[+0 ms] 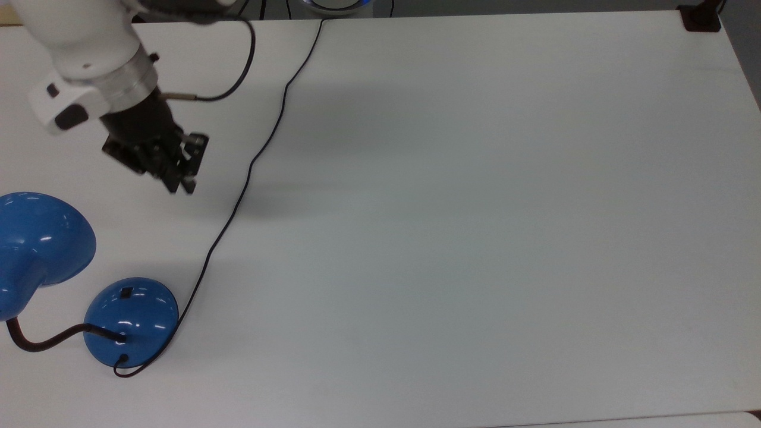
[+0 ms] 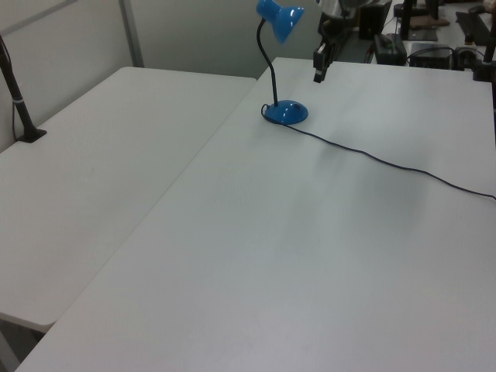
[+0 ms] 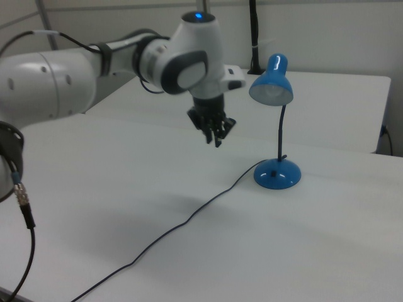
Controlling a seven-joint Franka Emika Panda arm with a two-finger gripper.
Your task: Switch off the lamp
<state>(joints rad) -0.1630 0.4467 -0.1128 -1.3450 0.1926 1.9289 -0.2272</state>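
Hovering jaws (image 1: 181,181) slightly open, empty, apart from lamp (image 1: 128,321)

My gripper (image 1: 178,178) is black under a white and grey arm (image 3: 94,63), the lamp (image 3: 277,173) is glossy blue with a black neck and black cord (image 1: 238,196), on a white table (image 1: 475,238).

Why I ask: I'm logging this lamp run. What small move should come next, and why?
Probably a small retreat up and away. The gripper hangs in the air apart from the lamp, the switch is uncovered, and the shade casts no glow on the table, so it looks off.
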